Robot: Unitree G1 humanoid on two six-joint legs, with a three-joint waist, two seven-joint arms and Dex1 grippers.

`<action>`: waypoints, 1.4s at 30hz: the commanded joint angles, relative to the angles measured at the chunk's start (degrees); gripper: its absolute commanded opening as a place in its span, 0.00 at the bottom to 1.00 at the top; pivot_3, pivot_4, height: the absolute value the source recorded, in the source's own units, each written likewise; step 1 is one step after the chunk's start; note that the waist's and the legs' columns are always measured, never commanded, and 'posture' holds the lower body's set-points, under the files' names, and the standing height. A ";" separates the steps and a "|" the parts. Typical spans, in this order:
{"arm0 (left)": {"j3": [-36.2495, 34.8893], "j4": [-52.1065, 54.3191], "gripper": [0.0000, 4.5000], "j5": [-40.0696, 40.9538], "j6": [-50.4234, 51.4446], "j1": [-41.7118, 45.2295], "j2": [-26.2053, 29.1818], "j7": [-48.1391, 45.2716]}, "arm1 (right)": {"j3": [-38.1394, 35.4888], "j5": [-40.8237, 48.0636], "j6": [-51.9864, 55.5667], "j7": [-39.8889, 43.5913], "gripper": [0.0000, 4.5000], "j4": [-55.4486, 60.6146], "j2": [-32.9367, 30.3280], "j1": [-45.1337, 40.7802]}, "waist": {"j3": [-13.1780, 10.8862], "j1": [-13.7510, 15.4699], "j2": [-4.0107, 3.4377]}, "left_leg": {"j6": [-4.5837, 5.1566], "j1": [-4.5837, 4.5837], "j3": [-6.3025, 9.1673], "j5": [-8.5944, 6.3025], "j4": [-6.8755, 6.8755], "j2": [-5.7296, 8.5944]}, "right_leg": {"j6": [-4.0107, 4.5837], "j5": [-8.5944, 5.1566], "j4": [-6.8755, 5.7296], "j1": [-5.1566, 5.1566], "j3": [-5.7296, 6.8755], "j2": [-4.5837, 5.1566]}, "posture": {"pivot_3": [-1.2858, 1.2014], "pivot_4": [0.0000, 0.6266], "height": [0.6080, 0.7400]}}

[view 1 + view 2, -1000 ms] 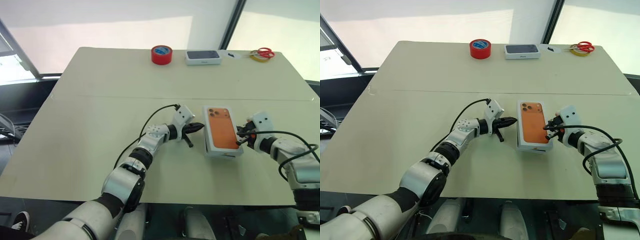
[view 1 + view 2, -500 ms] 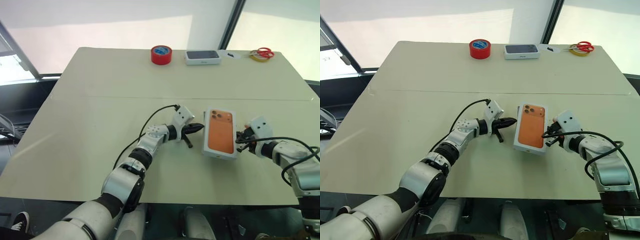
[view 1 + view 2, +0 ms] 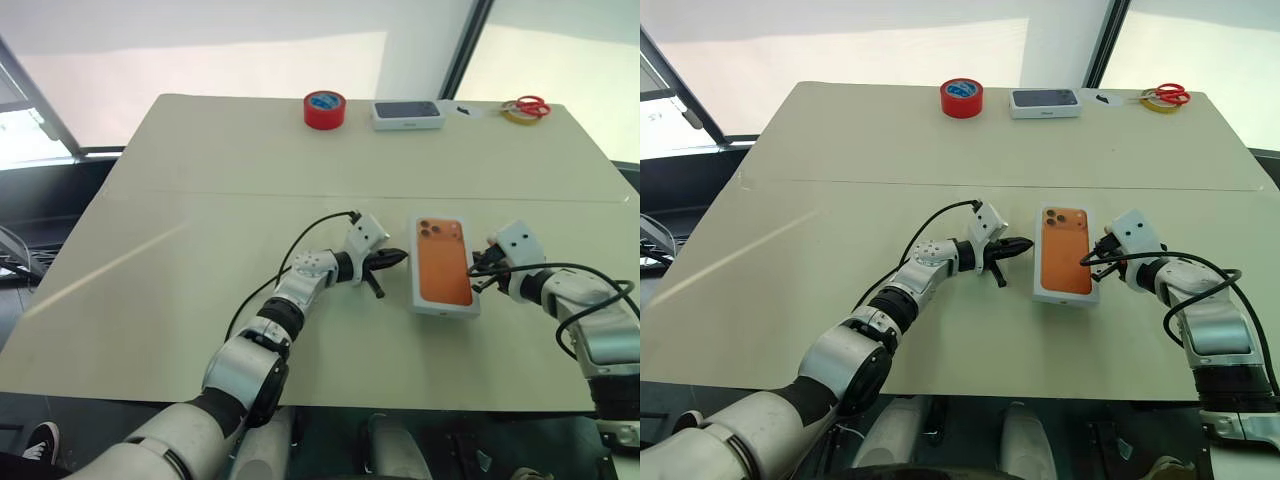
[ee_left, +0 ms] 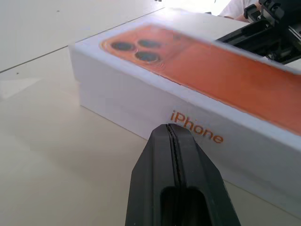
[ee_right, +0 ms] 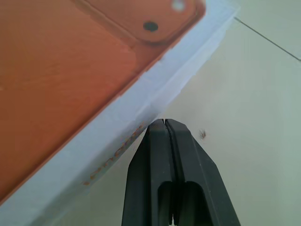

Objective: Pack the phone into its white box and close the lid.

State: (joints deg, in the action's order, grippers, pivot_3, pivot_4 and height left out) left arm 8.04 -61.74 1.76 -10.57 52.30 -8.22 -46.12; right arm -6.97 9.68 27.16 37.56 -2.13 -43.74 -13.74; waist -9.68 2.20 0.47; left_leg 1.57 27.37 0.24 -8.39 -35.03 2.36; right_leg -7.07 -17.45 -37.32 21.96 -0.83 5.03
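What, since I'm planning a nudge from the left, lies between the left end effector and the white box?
Nothing visible does. The left end effector, shut, points at the white box's long side, with only a narrow bare strip of table between them.

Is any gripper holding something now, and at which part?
Nothing is held. The left gripper and the right gripper are both shut on nothing, each beside a long side of the closed white box.

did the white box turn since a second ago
Yes. The white box swung askew half a second ago, its far end tipping toward the table's right edge, and now lies squared to the table seam again, roughly as it began.
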 commanded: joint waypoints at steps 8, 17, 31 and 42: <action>0.04 5.62 0.00 0.15 -0.13 -1.32 0.45 -0.41 | -0.13 -2.45 -3.63 -1.59 0.00 -3.95 0.66 -3.96 | 0.00 -0.03 0.00 | -0.01 0.00 -0.01 0.00 0.01 0.00 | -0.04 0.02 -0.01 0.02 -0.01 -0.01 | 0.52 0.24 0.98; 0.77 15.90 0.00 0.91 3.77 -6.28 2.10 -1.08 | 0.98 -5.07 -8.32 -4.36 0.00 -8.44 2.83 -7.85 | 0.02 -0.06 -0.03 | -0.02 0.00 -0.01 0.01 0.01 0.00 | -0.06 0.03 -0.04 0.04 -0.02 -0.03 | 0.52 0.24 0.98; 1.80 20.39 0.00 1.58 6.77 -5.63 0.20 -0.85 | -3.90 -3.30 -9.48 -6.86 0.00 -11.35 3.05 -10.80 | 0.01 0.07 -0.04 | -0.03 0.00 -0.01 0.02 0.00 0.02 | -0.07 0.04 -0.05 0.04 -0.03 -0.02 | 0.52 0.24 0.98; 9.24 3.18 0.00 -8.79 4.07 0.53 -0.87 2.07 | -0.51 -2.48 -5.66 -4.49 0.00 -5.83 4.67 -5.99 | 0.03 -0.15 -0.06 | -0.01 -0.04 0.01 0.02 0.00 0.01 | -0.10 0.06 -0.07 -0.01 0.00 -0.07 | 0.52 0.24 0.98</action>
State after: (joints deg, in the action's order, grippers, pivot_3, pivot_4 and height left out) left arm 14.94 -55.95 -4.18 -7.20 53.44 -9.19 -43.54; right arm -8.14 8.69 22.28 33.59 -9.97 -38.86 -20.24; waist -9.65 2.05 0.41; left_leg 1.56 27.29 0.25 -8.38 -35.05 2.37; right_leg -7.17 -17.39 -37.38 21.90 -0.83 4.97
